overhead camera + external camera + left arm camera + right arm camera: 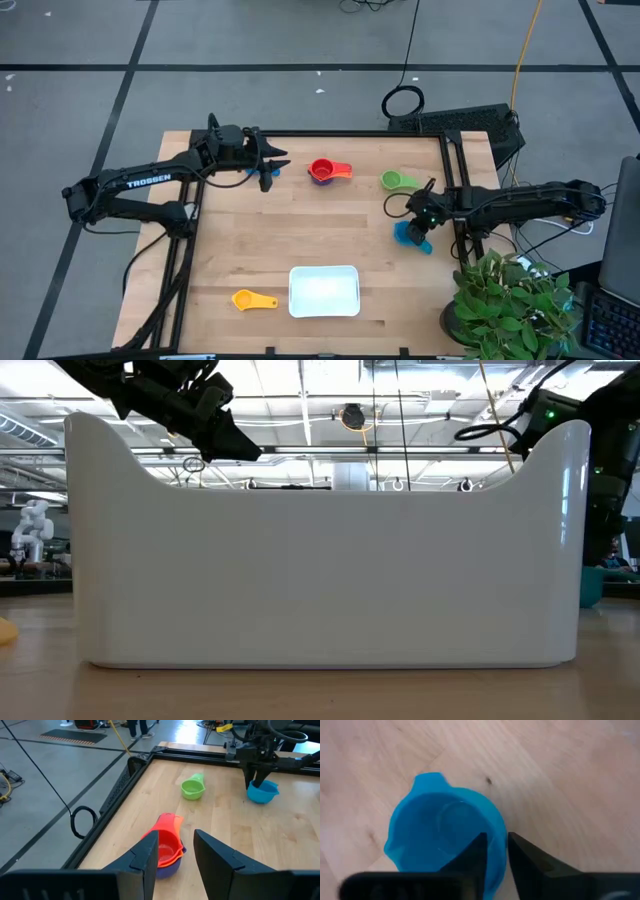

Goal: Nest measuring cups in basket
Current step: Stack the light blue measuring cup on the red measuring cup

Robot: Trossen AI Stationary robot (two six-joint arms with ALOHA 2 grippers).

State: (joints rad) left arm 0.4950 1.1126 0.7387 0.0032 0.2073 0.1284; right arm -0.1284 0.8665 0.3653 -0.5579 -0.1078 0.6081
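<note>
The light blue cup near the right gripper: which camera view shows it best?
The right wrist view: the light blue cup fills it, the right gripper straddling its rim. High and left wrist views show it small; the low view hardly shows it.

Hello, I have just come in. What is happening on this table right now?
The right gripper has its jaws astride the rim of a light blue cup, one finger inside and one outside, near the table's right side. The left gripper hangs open above the far side, pointing at a stack of red, orange and dark blue cups. A green cup lies alone, and a yellow cup lies beside the white basket, which holds no cups yet.
</note>
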